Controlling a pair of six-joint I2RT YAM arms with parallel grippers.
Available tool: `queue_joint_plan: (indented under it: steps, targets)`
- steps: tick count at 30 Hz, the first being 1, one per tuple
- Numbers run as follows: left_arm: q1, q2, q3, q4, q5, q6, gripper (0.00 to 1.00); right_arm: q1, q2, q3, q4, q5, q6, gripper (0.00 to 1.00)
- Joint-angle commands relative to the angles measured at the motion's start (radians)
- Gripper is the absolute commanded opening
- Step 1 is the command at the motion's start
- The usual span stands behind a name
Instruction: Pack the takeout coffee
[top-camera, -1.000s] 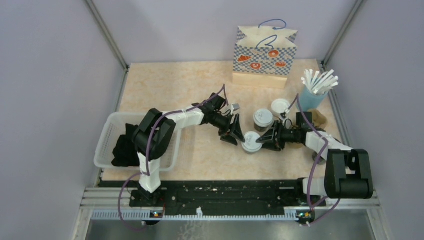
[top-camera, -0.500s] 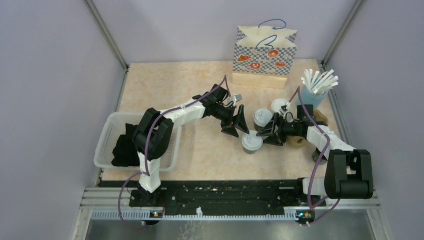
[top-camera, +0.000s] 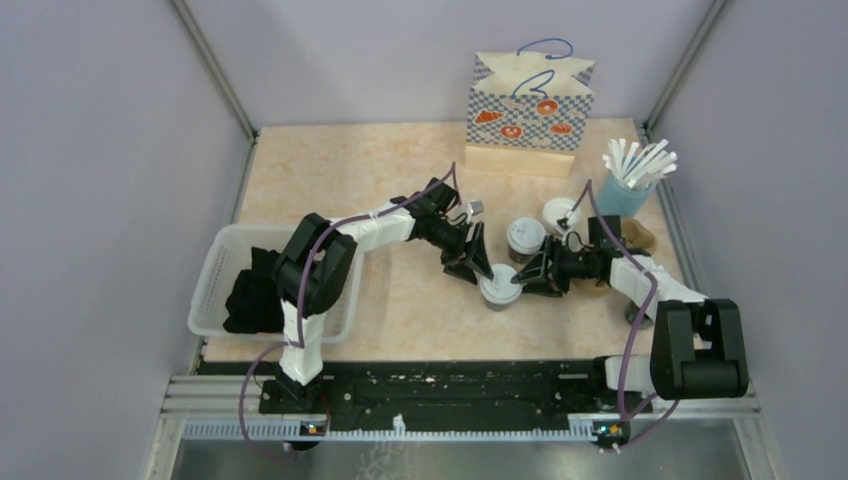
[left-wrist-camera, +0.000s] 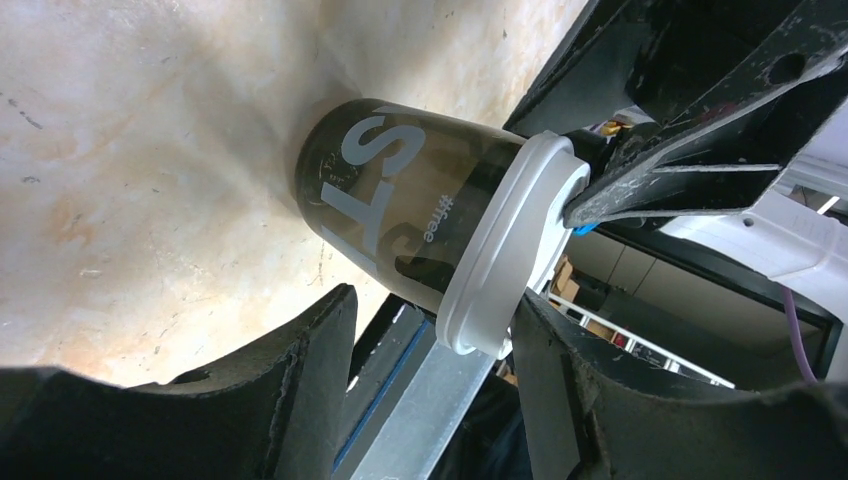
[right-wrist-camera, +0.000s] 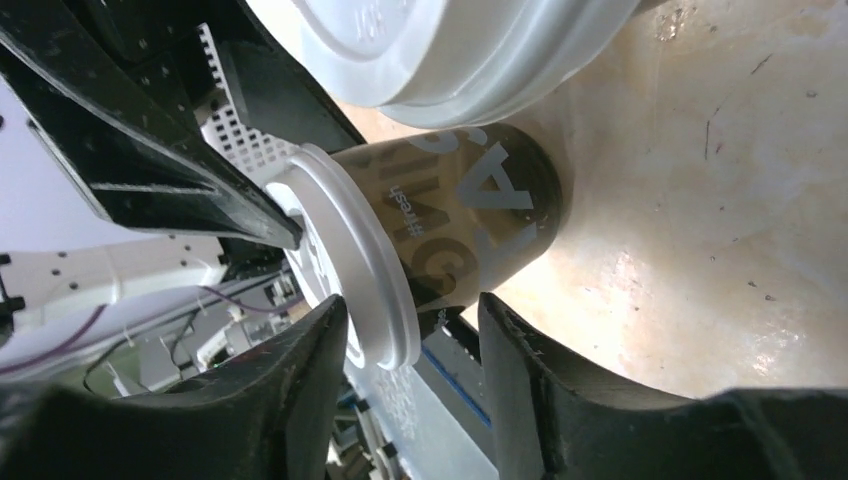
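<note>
One cup (top-camera: 500, 287) hemmed between left tool (left-wrist-camera: 430, 305), right tool (right-wrist-camera: 412, 308); jaws spread.

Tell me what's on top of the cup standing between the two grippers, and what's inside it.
A pale round lid sits on the cup. Its contents cannot be seen: the lid and dark sides cover them.

Two lidded coffee cups on table: near cup (top-camera: 500, 287), far cup (top-camera: 526, 236). One loose white lid (top-camera: 561, 212). One paper bag (top-camera: 530, 115). One blue holder (top-camera: 622, 200), sticks inside. One basket (top-camera: 205, 285). Two claws: left claw (top-camera: 480, 275), right claw (top-camera: 523, 282).
</note>
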Motion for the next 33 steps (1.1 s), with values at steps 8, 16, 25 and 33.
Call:
queue_joint_plan:
  steps: [8, 16, 25, 33]
  targets:
    - [-0.003, -0.047, 0.023, -0.024, -0.029, 0.014, 0.83, 0.077, -0.119, 0.013, -0.041, 0.002, 0.022, 0.62]
    - [0.0, 0.024, 0.028, -0.03, -0.045, 0.017, 0.74, 0.075, -0.067, -0.067, 0.086, 0.067, 0.06, 0.47]
    - [0.011, 0.002, -0.047, -0.051, -0.101, 0.056, 0.64, 0.057, -0.024, -0.087, 0.065, 0.161, 0.024, 0.39]
    - [0.009, -0.03, 0.127, -0.117, -0.053, 0.059, 0.83, 0.057, -0.109, 0.036, -0.031, 0.049, 0.033, 0.61]
